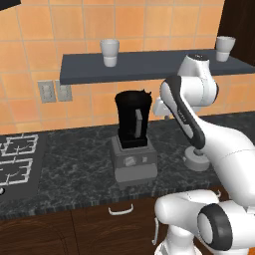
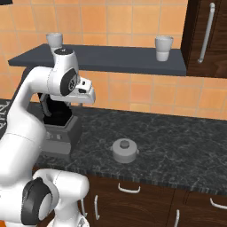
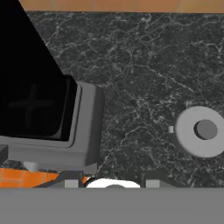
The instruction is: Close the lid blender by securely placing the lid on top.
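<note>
Lying on the counter (image 2: 177, 133), lid (image 3: 201, 130) sits apart from fingers (image 3: 70, 183).

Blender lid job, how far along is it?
Nothing is done yet: the blender stands open on the counter. The lid lies on the counter to its right, untouched. The arm is above the counter, holding nothing. Grasping, lifting and seating the lid remain.

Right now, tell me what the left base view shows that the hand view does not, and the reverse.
Left base view alone: the stove burners, two white cups on the wall shelf, the wall outlets, the blender's round knob and the drawer handle.

Hand view alone: a look straight down into the open jar, with the blade cross at the bottom.

Both: the blender, lidless, and the lid lying apart from it on the dark marble counter.
</note>
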Tool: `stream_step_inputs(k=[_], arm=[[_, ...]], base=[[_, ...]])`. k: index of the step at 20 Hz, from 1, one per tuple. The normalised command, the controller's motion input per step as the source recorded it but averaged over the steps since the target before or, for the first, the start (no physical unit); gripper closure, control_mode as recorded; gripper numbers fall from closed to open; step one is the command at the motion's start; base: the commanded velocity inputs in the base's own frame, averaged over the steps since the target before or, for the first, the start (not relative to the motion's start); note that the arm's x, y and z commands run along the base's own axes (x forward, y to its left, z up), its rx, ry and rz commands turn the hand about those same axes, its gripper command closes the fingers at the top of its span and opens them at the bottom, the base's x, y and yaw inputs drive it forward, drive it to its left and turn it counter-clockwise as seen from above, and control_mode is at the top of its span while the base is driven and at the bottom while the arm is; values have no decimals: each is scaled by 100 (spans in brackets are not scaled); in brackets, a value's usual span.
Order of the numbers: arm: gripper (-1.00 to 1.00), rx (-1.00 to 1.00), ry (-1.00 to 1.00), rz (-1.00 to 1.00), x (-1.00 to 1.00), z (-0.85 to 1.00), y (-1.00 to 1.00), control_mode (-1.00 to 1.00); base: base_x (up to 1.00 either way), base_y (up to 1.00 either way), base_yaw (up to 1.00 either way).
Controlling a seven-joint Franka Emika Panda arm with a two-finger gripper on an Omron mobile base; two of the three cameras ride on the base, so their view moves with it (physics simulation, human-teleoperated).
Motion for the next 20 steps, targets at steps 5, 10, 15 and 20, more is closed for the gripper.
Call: stream_step_inputs(k=[5,10,15,20], arm=[[-100,-2,-3,0,-15,-13,0,-100],[-100,12,1,-14,-38,-47,-89,-100],[-100,13,18,-36,0,-33,-100,-100],[-100,4,20,-28,17,-60,-75,-100]], base=[[0,0,0],[0,0,0],[0,0,0],[0,0,0]])
